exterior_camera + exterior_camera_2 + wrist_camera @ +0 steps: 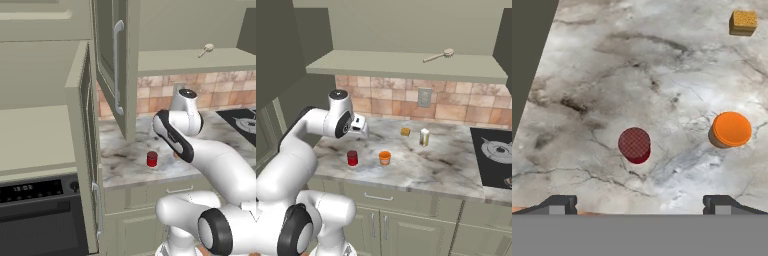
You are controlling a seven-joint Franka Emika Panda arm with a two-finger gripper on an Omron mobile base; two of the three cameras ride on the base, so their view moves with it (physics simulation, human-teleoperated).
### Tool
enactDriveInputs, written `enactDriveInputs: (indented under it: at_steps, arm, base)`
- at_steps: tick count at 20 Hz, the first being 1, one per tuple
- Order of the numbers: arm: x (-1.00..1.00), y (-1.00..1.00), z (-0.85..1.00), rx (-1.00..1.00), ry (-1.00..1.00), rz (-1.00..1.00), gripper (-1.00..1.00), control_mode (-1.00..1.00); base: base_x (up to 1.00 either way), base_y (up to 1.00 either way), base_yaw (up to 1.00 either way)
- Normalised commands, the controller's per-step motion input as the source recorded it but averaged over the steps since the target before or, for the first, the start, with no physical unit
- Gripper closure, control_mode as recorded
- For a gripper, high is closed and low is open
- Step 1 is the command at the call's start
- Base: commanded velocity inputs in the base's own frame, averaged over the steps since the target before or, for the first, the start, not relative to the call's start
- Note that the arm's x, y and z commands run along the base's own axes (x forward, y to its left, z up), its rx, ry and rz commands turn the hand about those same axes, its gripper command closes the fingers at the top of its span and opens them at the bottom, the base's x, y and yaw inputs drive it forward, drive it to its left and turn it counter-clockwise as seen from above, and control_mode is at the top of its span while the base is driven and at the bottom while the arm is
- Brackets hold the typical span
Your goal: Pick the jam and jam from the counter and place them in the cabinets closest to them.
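Looking down the gripper, I see its fingers spread wide with nothing between them, hovering above the counter. A red jar with a round mesh-textured lid stands on the veined marble, and an orange jar with a smooth lid stands apart from it. A spoon lies on the open cabinet shelf.
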Motion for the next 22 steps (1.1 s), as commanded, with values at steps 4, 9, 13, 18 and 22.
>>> enactDriveInputs:
  at_steps: [4, 9, 13, 18, 22]
  arm:
    - [0.09, 0.02, -0.22, 0.0, 0.0, 0.0, -1.0, -1.0]
    - [0.05, 0.08, -0.22, 0.0, 0.0, 0.0, -1.0, -1.0]
    - [0.03, 0.07, -0.21, 0.0, 0.0, 0.0, -1.0, -1.0]
    - [0.05, 0.05, -0.2, 0.0, 0.0, 0.0, -1.0, -1.0]
    - [0.07, 0.0, -0.2, 0.0, 0.0, 0.0, -1.0, -1.0]
  base:
    - [0.0, 0.0, 0.0]
    - [0.0, 0.0, 0.0]
    - [0.0, 0.0, 0.0]
    - [0.0, 0.0, 0.0]
    - [0.0, 0.0, 0.0]
